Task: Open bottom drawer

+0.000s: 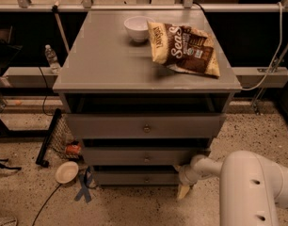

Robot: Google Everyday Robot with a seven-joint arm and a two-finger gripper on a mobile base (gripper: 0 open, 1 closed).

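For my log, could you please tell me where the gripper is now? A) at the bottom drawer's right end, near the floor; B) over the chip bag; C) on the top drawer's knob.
A: the gripper sits low by the right end of the bottom drawer, near the floor.
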